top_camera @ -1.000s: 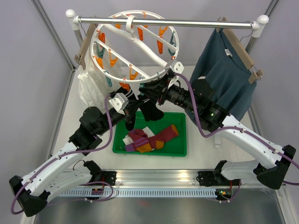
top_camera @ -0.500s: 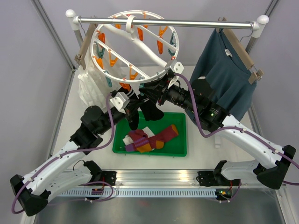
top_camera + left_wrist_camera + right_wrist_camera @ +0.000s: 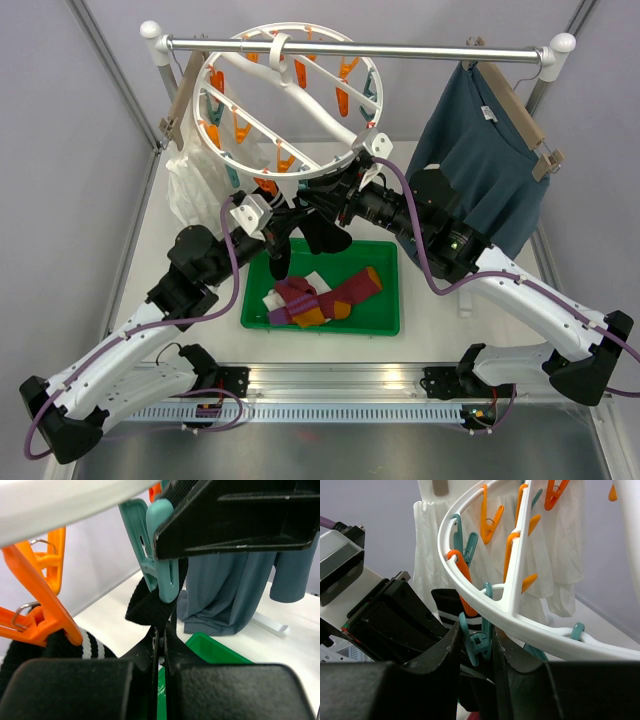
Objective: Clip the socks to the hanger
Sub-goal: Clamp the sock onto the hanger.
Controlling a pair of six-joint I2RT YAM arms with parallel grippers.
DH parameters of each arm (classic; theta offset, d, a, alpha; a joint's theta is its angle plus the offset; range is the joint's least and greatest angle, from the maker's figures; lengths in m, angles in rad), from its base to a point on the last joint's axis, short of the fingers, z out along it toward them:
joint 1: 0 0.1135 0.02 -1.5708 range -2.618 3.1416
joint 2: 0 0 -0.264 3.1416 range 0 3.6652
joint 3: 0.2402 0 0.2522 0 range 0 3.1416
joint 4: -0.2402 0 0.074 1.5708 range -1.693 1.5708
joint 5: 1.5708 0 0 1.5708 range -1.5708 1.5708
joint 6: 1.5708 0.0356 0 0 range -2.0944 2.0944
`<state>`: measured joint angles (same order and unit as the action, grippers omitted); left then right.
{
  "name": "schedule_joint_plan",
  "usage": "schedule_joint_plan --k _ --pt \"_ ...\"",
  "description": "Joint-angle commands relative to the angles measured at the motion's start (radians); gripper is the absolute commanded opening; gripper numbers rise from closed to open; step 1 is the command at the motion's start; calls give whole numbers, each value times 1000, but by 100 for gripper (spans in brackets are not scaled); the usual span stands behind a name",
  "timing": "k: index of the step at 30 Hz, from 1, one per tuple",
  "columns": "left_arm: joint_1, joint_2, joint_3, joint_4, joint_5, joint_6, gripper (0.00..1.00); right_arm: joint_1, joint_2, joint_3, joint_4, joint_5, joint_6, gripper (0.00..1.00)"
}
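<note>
Two white arms (image 3: 110, 365) with black joints, each trailing a purple cable (image 3: 406, 200).

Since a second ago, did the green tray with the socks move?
No. The green tray sits in the same spot, its near edge just as close to the metal rail along the table front.

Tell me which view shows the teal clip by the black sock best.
Left wrist: the teal clip is large, its tip at the black sock. Right wrist shows it small inside the right gripper; the top view mostly hides it.
</note>
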<state>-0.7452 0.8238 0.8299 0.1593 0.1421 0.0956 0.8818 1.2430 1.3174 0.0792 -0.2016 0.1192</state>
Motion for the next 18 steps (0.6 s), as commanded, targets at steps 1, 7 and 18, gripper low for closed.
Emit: schedule_joint_plan --k 1,7,18 --pt "7 -14 49 37 13 7 2 3 -8 39 -9 -19 -13 0" --pt "7 -20 54 31 21 6 2 5 -8 37 -9 -13 -23 0" --pt "7 -32 60 8 39 -7 2 13 -17 13 36 -19 -39 0"
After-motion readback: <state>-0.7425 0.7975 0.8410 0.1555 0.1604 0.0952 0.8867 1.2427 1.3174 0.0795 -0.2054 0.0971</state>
